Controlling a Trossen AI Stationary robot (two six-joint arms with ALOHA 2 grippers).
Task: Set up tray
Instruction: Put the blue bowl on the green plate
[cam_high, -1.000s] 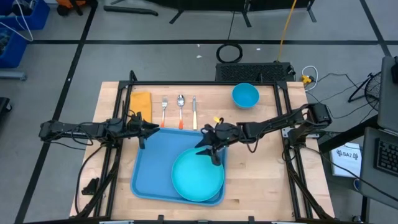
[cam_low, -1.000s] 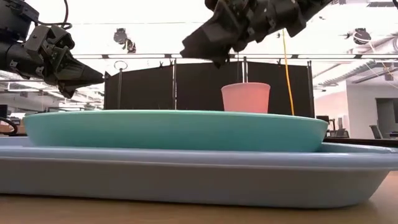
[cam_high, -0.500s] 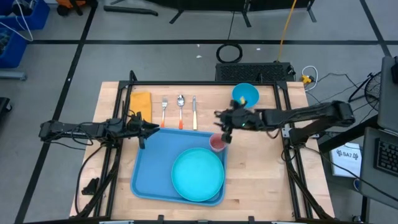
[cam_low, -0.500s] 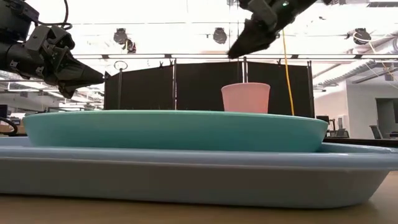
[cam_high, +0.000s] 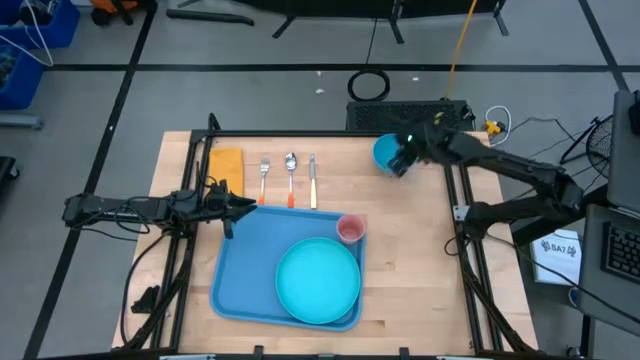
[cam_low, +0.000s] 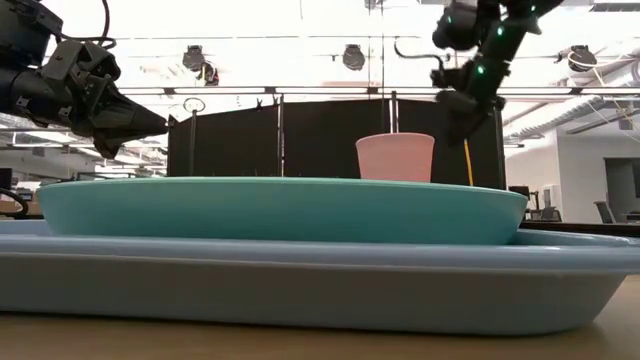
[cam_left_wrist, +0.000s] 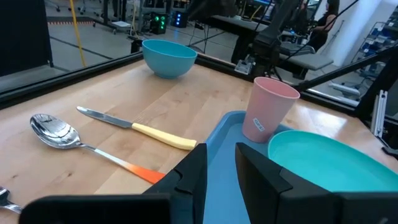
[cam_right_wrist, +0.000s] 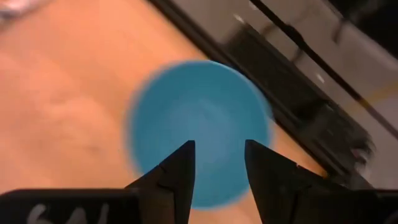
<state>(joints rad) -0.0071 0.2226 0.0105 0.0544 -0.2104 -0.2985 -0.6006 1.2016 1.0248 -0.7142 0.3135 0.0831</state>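
Robotics laboratory or test bay. Evidence: wooden worktable (cam_high: 405, 260) on a dark metal frame (cam_high: 330, 133); grey floor marked with dark tape lines (cam_high: 120, 95); black partition panels (cam_low: 325, 135) behind the table; ceiling light fixtures (cam_low: 352, 57); loose cables (cam_high: 368, 84); desks and equipment in the open hall beyond.

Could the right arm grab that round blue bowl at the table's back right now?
Probably yes: the right gripper hovers directly above the round blue bowl, fingers open, and nothing sits between them.
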